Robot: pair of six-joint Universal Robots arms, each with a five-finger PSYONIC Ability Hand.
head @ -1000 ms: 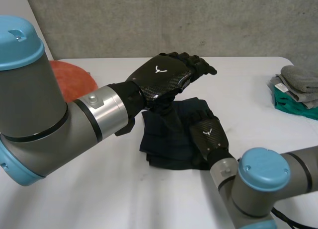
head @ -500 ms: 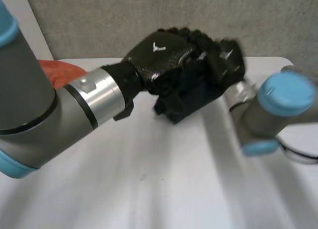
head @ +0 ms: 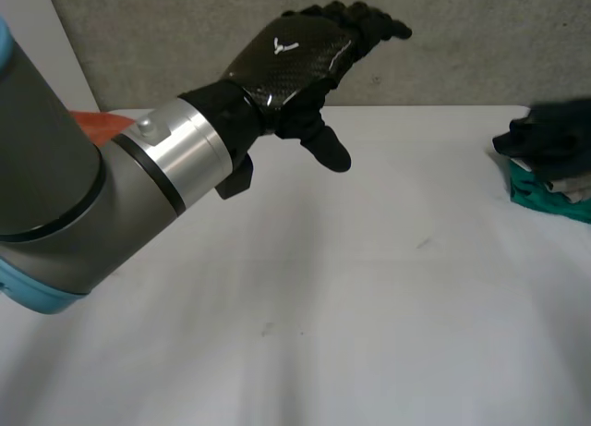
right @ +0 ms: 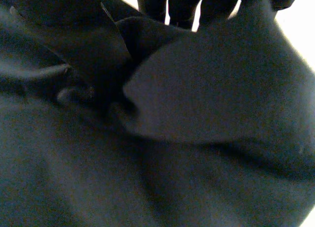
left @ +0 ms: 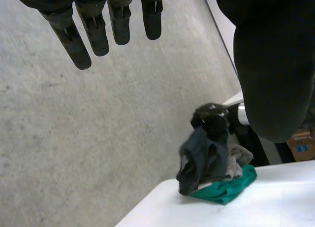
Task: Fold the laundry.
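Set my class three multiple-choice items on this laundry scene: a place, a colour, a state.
1. Where is the dark garment? A on the floor; B over the pile at the table's right edge; C in a basket.
2. What colour is the pile's lowest cloth? A green; B yellow; C pink.
3. The left hand is: A open and empty; B shut on a sock; C flat on the table.
Key: B, it hangs from the right hand above the pile; A, green shows under the grey; A, its fingers are straight, raised off the table, holding nothing.
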